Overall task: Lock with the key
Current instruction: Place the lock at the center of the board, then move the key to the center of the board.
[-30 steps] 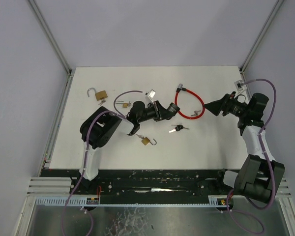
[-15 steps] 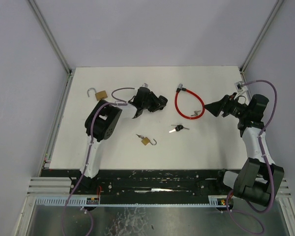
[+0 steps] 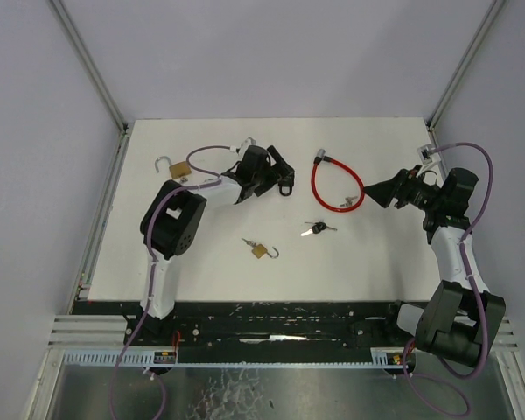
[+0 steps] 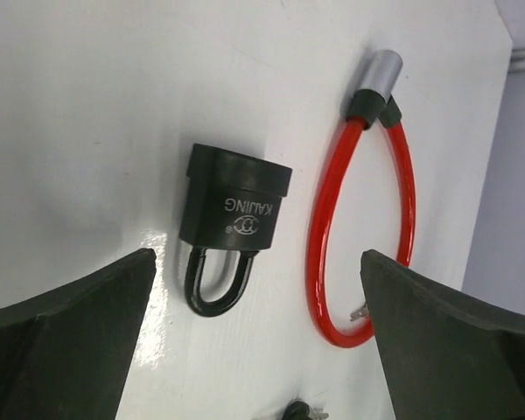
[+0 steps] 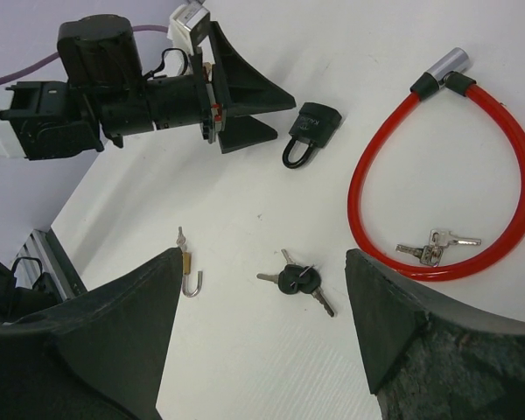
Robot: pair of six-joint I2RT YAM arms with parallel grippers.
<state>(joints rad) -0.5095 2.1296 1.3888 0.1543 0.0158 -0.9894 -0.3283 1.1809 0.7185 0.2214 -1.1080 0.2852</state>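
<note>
Left end effector [image 4: 255,258] is spread wide and empty, with the black padlock [image 4: 236,214] lying on the table [image 4: 87,131] ahead; only this view shows its lettering. Right end effector [image 5: 261,262] is apart and empty, and its view shows the black keys [image 5: 296,282] whole.

Looks down on a white table [image 4: 87,105] past the left gripper [image 4: 255,255], its two dark fingers [image 4: 61,341] spread wide at the lower corners and closed on nothing. Finds a black padlock [image 4: 236,206] lying flat between them, clear of both, marked KAJING, shackle pointing toward the lower edge. Shows a red cable lock [image 4: 319,219] looped just right of it, not touching, with a silver end cap [image 4: 382,68] at the top. Catches a small silver key [image 4: 360,311] inside the loop's lower end and a dark key bunch [image 4: 302,409] cut off at the bottom edge.
</note>
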